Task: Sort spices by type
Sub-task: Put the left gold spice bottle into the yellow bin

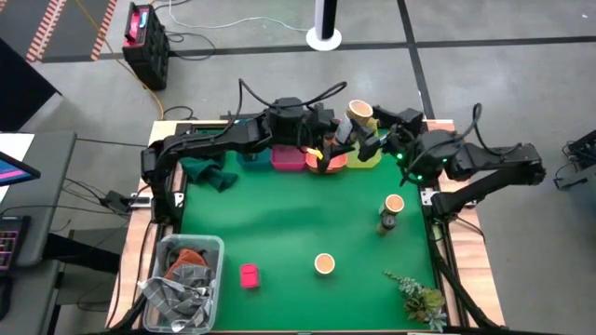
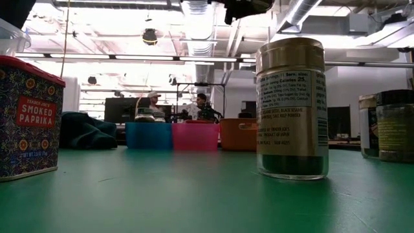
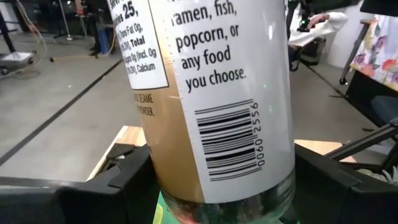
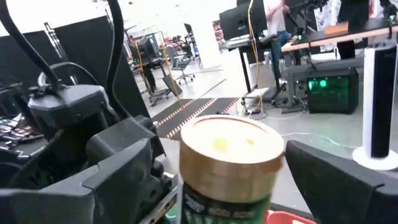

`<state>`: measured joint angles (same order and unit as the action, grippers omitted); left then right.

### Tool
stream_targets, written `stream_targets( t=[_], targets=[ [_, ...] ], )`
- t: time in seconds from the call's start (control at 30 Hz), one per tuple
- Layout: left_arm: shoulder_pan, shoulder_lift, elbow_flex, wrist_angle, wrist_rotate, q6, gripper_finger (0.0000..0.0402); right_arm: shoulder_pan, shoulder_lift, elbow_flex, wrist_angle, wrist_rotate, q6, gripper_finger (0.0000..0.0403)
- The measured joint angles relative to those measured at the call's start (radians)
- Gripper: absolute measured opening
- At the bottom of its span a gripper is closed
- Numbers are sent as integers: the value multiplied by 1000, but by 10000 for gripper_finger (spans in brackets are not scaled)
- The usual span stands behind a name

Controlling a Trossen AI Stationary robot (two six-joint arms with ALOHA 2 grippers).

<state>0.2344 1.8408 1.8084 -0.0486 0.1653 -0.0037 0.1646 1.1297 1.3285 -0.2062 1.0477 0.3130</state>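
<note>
Both grippers are up over the bins at the table's far edge. My left gripper (image 1: 331, 145) (image 3: 217, 186) is shut on a labelled glass jar (image 3: 211, 93) above the orange bin (image 1: 328, 162). My right gripper (image 1: 366, 128) (image 4: 230, 186) is open around a jar with a tan lid (image 1: 360, 113) (image 4: 231, 146) above the yellow bin (image 1: 367, 154). Standing on the green table are a tan-lidded jar (image 1: 391, 212), another tan-lidded jar (image 1: 323, 264) (image 2: 291, 107) and a pink box (image 1: 249, 275) (image 2: 26, 116). A dark jar (image 2: 388, 126) stands at the low view's right edge. My left gripper pinches the jar's lower body (image 3: 186, 180) between its two fingers (image 3: 124, 180), one on each side. The jar stands upright in the hold, its barcode label facing the camera, lifted clear of the table. My right gripper is open around the tan-lidded jar's body just below the lid (image 4: 224, 199), with one finger (image 4: 134, 171) on each side. The jar is upright and lifted clear, lid upward.
Blue (image 1: 251, 154) and pink (image 1: 287, 157) bins stand left of the orange one. A dark green cloth (image 1: 209, 173) lies far left, a clear tub of clutter (image 1: 182, 279) near left, a leafy sprig (image 1: 421, 298) near right. People show in the room beyond.
</note>
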Motion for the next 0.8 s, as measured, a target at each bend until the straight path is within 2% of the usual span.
stream_targets(
  t=[0.13,0.27,0.53,0.67,0.8],
  targets=[
    [-1,-1,0,-1,0,24,276,-2,-16,0,-2,-7,-32,390],
    [-2,-1,0,-9,3,52,278,-26,-26,0,-37,-65,-21,389],
    [-1,-2,0,-49,15,163,278,-118,-24,0,-115,-245,61,389],
    [-1,-2,0,-125,13,241,279,-150,-26,0,-121,-326,78,387],
    [-1,-2,0,-194,-2,292,279,-175,-37,0,-200,-433,152,374]
  ],
)
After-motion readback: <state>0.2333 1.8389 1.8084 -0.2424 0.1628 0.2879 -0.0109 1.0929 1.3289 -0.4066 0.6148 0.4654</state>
